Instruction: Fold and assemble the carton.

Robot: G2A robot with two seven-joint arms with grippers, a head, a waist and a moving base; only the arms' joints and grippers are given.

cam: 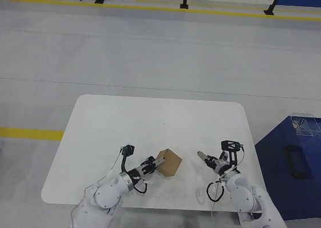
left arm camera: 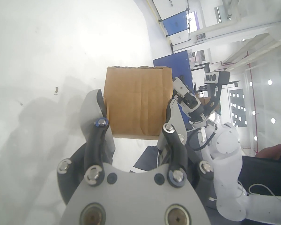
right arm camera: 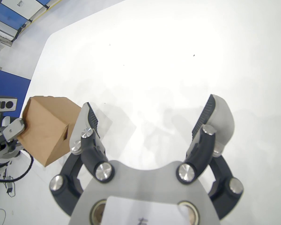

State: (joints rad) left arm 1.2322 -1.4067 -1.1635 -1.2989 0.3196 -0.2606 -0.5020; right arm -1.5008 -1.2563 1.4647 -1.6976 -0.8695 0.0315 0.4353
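Clamping the carton (left arm camera: 138,90) between its two pads, the left gripper (left arm camera: 134,108) is pressing on opposite side walls of the brown box, which is sitting close to the near edge of the table (cam: 149,119), about midway along it. Whether a lower corner is touching the tabletop or hanging just above it, I cannot tell. The right gripper (right arm camera: 152,108) is hanging near the box on its other side, apart from it, jaws spread wide and holding nothing. The main risk, as I am judging it, is coming from that two-point pinch: the walls are hollow card, so a harder squeeze is likely to be bowing them inward or skewing the square shape, while a lighter one is inviting the box to pivot between the pads. A push from the free claw on a flap could be twisting it out of the grip — and with the table edge so close, a slip could be sending it to the floor. As for heading, the carton is standing turned, one vertical corner facing the right gripper and a slotted face angling toward it. Its far rim, showing raw card, is pointing away from the left wrist. It is looking nearly cubic, so no clear long axis is showing.
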